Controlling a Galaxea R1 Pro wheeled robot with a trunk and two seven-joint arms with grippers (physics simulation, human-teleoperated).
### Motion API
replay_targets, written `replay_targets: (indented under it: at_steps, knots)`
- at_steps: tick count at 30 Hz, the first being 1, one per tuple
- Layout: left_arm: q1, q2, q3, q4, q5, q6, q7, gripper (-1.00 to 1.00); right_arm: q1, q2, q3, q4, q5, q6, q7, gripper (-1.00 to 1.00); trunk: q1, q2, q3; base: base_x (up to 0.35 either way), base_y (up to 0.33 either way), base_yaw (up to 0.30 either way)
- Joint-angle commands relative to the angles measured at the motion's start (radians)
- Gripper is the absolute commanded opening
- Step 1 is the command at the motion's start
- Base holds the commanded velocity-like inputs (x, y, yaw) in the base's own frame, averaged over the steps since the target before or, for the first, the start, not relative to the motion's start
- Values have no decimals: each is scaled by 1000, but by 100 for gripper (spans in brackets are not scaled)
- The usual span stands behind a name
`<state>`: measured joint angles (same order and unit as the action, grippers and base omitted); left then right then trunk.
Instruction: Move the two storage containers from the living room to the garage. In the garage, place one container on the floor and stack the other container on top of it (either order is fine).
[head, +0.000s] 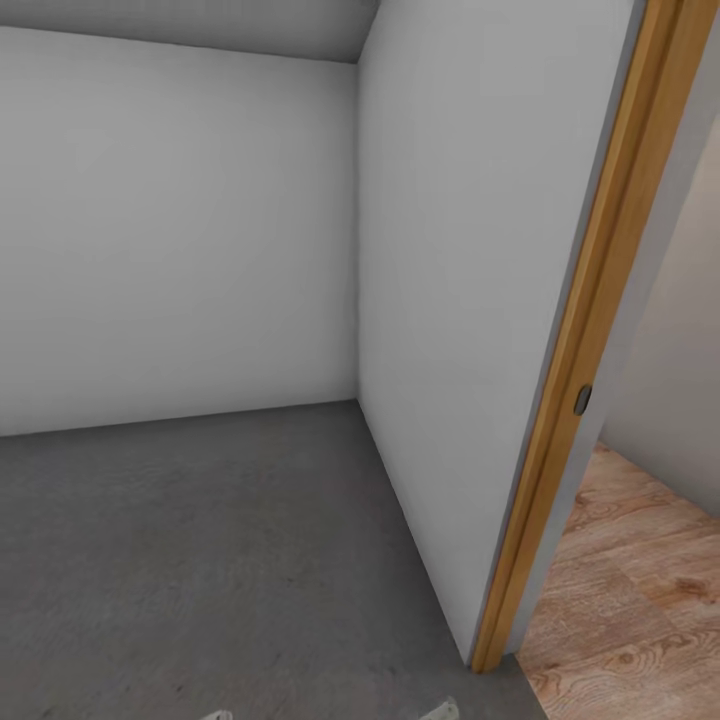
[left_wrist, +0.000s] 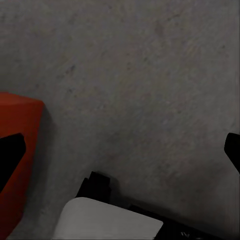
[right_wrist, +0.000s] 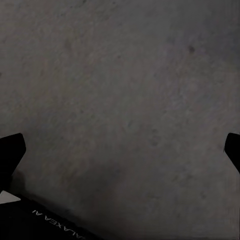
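Storage container (left_wrist: 17, 165), orange-red, sits on the grey concrete floor (head: 200, 560) just beside the left claw (left_wrist: 120, 152), whose fingers are spread wide and empty. Right claw (right_wrist: 120, 150) gapes open too, over bare concrete. Ahead, white garage walls (head: 180, 230); a wood-edged door (head: 590, 330) stands alongside, wood-plank flooring (head: 640, 590) beyond.

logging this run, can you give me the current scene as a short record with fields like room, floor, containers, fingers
room: bare corner with white walls, seen from the head view
floor: rough grey concrete floor
doorway: wooden door frame at right, light wood-plank floor beyond it
containers: part of one orange-red container shows in the left wrist view, on the concrete; a second one is not visible
left gripper: fingers spread wide, holding nothing
right gripper: fingers spread wide over bare concrete, holding nothing
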<state>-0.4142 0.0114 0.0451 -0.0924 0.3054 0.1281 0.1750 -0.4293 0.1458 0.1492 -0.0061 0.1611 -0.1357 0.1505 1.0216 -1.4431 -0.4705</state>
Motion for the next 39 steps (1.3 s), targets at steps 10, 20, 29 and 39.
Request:
replay_targets:
  at_steps: [10, 20, 29, 39]
  knots:
    - [2, 2, 4, 71, 4, -30, 3, 100, 46, -1, 4, 14, 1, -34, -1, 100, -39, 70, 30, 0, 0, 0]
    - [2, 2, 4, 120, 4, -66, 3, 100, 86, -2, 5, 15, 3, -35, -1, 100, -77, 140, 62, 0, 0, 0]
    - [3, 4, 4, 143, 4, -67, 3, 100, 95, -2, 6, 28, 0, -33, -1, 100, -111, 203, 90, 0, 0, 0]
    - [28, 4, 4, 145, 4, -67, 3, 100, 108, 0, 6, 59, 0, -33, -2, 100, -150, 273, 121, 0, 0, 0]
